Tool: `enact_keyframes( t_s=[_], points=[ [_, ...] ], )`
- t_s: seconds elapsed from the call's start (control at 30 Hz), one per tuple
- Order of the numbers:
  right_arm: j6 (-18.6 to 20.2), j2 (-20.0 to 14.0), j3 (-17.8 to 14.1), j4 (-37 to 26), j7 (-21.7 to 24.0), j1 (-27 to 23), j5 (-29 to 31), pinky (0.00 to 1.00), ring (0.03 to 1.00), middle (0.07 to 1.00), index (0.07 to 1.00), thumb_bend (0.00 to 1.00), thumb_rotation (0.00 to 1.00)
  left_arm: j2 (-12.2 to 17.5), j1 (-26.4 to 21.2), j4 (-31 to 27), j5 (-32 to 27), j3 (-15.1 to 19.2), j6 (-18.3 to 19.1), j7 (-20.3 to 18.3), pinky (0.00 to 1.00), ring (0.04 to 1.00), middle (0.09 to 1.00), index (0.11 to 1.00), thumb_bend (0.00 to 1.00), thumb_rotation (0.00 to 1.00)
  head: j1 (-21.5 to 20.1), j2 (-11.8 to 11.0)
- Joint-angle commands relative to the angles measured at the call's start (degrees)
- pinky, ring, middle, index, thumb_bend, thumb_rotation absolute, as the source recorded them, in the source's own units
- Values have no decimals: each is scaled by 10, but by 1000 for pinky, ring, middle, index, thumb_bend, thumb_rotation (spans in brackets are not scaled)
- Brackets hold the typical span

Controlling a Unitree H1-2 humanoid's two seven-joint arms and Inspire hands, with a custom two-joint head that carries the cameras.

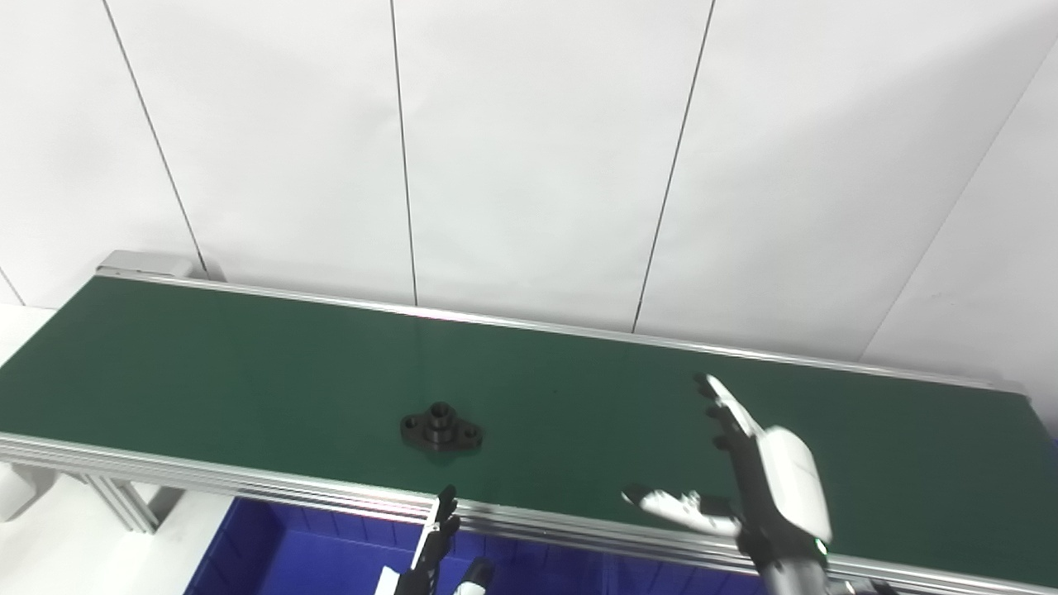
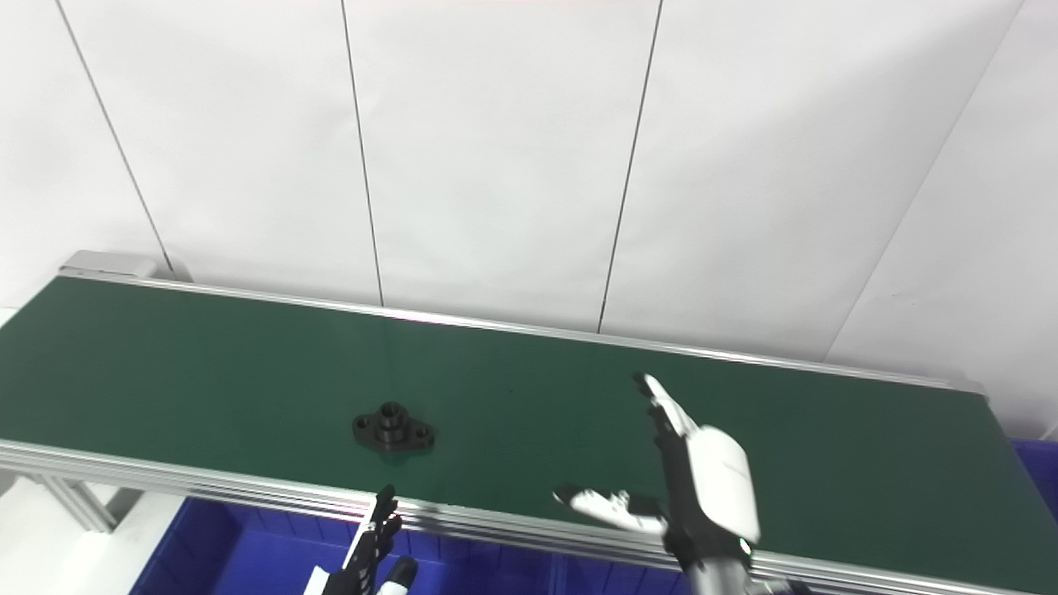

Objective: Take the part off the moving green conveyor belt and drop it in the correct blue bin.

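A small black flanged part (image 1: 441, 429) with a raised hub lies on the green conveyor belt (image 1: 248, 372), near its front edge and left of centre. My right hand (image 1: 748, 479) hovers over the belt well to the right of the part, open, fingers spread and thumb stretched toward the left, holding nothing. My left hand (image 1: 434, 549) shows only as dark fingertips at the bottom edge, below the belt's front rail and just under the part; its state is unclear. A blue bin (image 1: 289, 549) sits beneath the belt's front edge.
Aluminium rails (image 1: 207, 478) frame the belt front and back. White wall panels rise behind it. A second blue bin corner (image 2: 1037, 463) shows at the far right. A white surface lies at the lower left.
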Motion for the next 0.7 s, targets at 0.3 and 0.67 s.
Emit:
enact_keyframes(
  t_s=[0.3, 0.67],
  points=[
    [59, 15, 58, 105, -2, -129, -60, 612, 749, 837, 881, 949, 519, -17, -1, -16, -2, -23, -8, -4, 947, 972, 1000, 1000, 464, 885, -5, 2],
    [89, 46, 103, 218, -9, -196, -71, 590, 730, 821, 872, 974, 524, -31, 5, -28, 15, -42, -13, 2, 954, 966, 1000, 1000, 443, 879, 12, 10]
  ],
)
